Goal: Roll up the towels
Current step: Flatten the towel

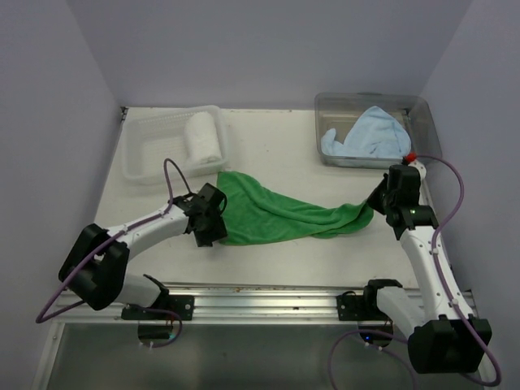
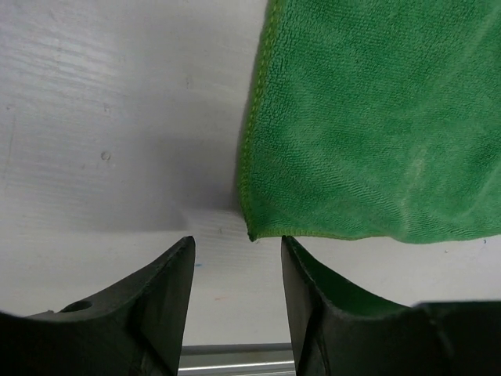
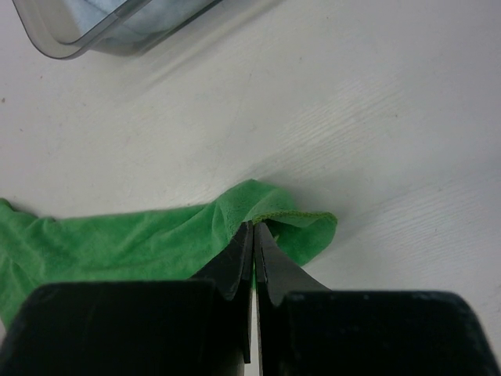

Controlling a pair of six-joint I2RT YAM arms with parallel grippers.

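While the right gripper (image 3: pixel 254 229) pinches one end of the green towel (image 1: pixel 284 213), the left gripper (image 2: pixel 237 247) stands spread at the other end.
Only the overhead view takes in the whole towel, stretched across the table (image 1: pixel 325 252) between the arms, plus the white towel (image 1: pixel 203 138) rolled in the lattice basket (image 1: pixel 145 166) and the blue towel (image 1: pixel 366 136) heaped in the clear tub (image 1: pixel 424 114). The left wrist view alone shows the stitched corner lying flat just ahead of the parted fingers, untouched. The right wrist view shows clamped jaws biting a bunched fold.
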